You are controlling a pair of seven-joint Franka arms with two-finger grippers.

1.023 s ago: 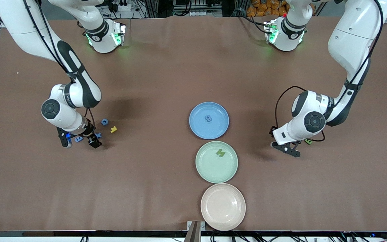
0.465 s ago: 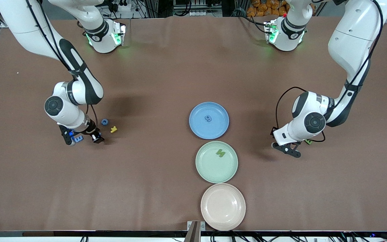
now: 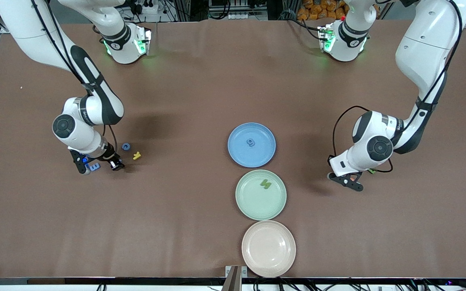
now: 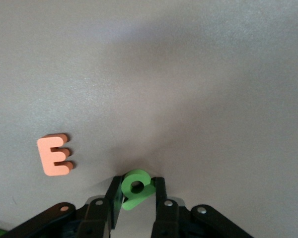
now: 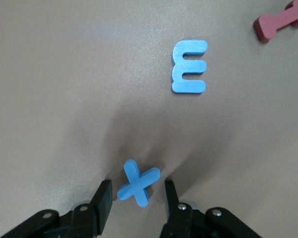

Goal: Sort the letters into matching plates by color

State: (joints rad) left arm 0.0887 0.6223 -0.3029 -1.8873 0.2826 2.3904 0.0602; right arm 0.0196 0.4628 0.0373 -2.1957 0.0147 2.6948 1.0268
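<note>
Green digit (image 4: 135, 189) pinched between left gripper (image 4: 135, 196) jaws, low centre of left wrist view | right gripper (image 5: 136, 194) straddles blue X (image 5: 137, 183), jaws not yet touching | we should lift straight, keeping both pieces square.

We see three plates (image 3: 237, 133) stacked down frame center, one letter (image 3: 251, 142) in top plate, another in mid plate. Letter cluster at frame's mid-left, w/ right gripper (image 3: 97, 165) on it.
</note>
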